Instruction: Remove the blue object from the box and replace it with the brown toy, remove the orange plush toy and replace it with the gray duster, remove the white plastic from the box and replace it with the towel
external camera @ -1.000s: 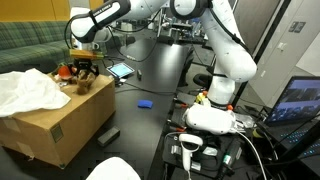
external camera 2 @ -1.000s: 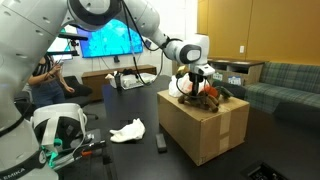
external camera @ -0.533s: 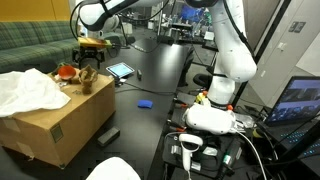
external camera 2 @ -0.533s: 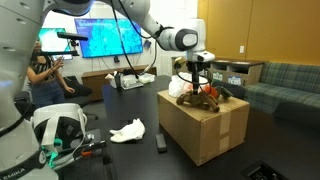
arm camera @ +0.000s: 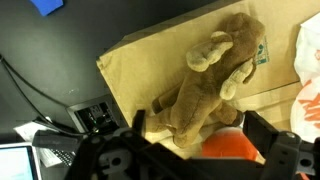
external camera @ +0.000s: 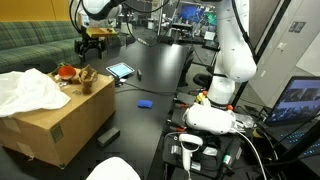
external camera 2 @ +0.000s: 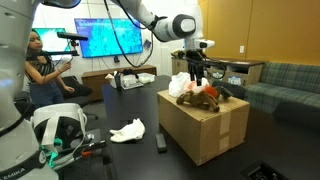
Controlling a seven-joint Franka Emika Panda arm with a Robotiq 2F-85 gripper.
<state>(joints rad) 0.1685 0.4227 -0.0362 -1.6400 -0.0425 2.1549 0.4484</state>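
The large brown cardboard box [external camera: 62,125] stood closed-topped on the black table [external camera: 165,85], with the task's things lying on its upper face. In both exterior views the white robot arm [external camera: 228,55] reached over it, and the black gripper [external camera: 93,44] hung above the box's end, clear of everything on it. In the wrist view its two fingers [arm camera: 112,160] stood spread wide to either side and pinched nothing.

A white crumpled plastic sheet [external camera: 25,90] covered the box's other end. A white crumpled cloth [external camera 2: 128,130] lay on the table, apart from the box.

The tan-brown lumpy soft toy [arm camera: 208,85] lay stretched out on the cardboard directly under the gripper. In an exterior view it [external camera 2: 205,98] sat near the box's top edge. The bright orange-red plush toy [arm camera: 236,148] rested against it on the box; in an exterior view the plush [external camera: 67,72] lay between the brown toy and the white sheet.

The dull-gray oblong duster [external camera: 108,135] lay on the table just beside the box's side wall. The small flat bright-blue rectangular object [external camera: 145,103] lay on the table well apart from the box.
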